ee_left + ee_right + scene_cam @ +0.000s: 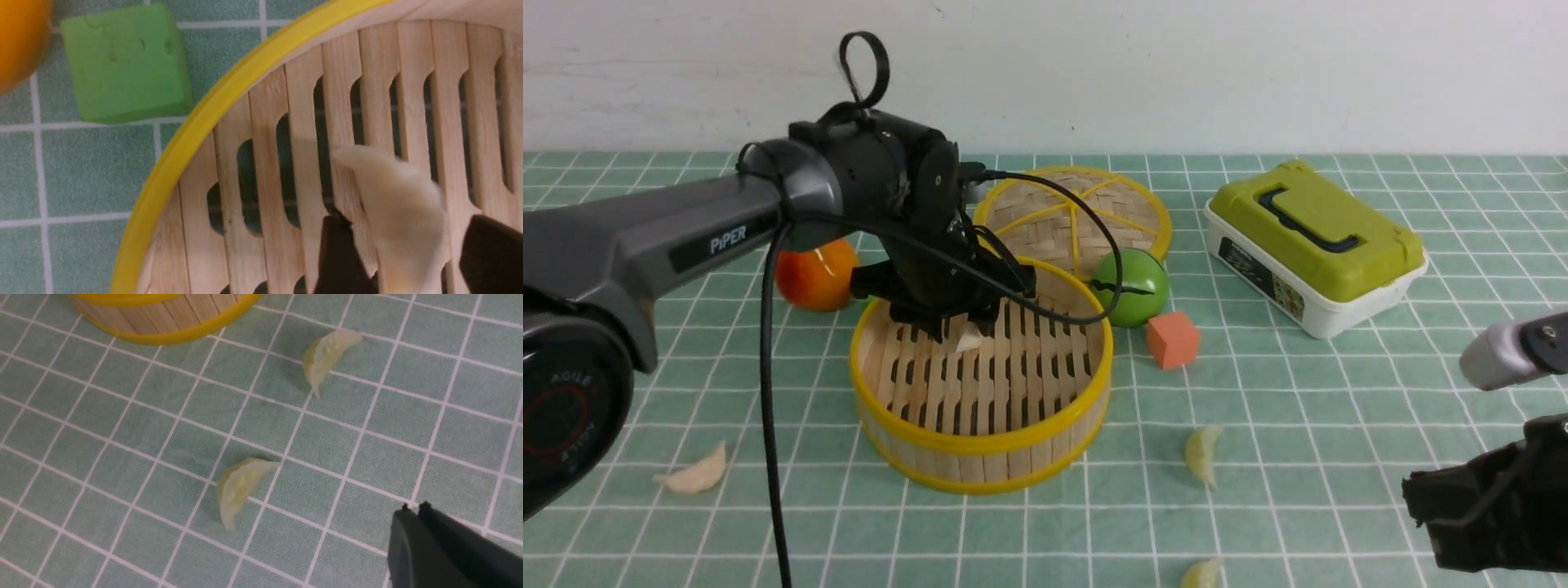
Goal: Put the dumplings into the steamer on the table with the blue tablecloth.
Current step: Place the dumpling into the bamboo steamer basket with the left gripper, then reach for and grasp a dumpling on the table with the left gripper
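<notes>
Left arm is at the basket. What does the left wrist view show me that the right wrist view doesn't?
Left wrist only: the slatted floor of the round bamboo steamer, a cream-white crescent dumpling over it between the open jaws of the left gripper, plus a green cube and the edge of an orange fruit outside.
Right wrist only: two pale yellow-green crescent dumplings lying on the cloth, and the right gripper, shut and empty.
Both: the steamer's yellow rim and the teal grid tablecloth.
</notes>
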{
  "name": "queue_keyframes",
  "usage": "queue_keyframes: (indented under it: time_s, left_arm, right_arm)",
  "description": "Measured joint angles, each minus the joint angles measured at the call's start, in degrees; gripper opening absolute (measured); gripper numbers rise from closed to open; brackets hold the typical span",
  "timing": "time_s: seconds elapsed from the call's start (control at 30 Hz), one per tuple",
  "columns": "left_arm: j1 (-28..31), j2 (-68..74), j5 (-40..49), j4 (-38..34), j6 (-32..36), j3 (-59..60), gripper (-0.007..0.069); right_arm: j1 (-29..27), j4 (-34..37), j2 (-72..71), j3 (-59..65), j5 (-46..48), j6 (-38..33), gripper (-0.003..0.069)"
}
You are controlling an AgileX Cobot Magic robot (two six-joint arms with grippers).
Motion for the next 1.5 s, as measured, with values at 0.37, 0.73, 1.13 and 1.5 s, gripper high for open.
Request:
queue_keyframes:
  time_s: [0.37,0.73,1.13,1.5]
  left_arm:
    - [1.4,-16.5,19.5,7.1,8.4,-0.2,0.0424]
    - [15.5,-19.8,11.5,0.4,26.8,25.2,0.0426]
    - [16.6,-12.1,7.9,4.0,24.9,27.3,0.037]
    - [16.6,-11.1,8.0,7.6,16.9,27.0,0.0227]
  right_arm:
    - [0.0,2.3,0.0,0.0,0.6,0.0,0.0031]
    - [0.0,4.7,0.0,0.0,0.7,0.0,0.0034]
    - [0.0,5.1,0.0,0.0,0.7,-0.4,0.0042]
    - [0.0,5.5,0.0,0.0,0.8,-2.2,0.0042]
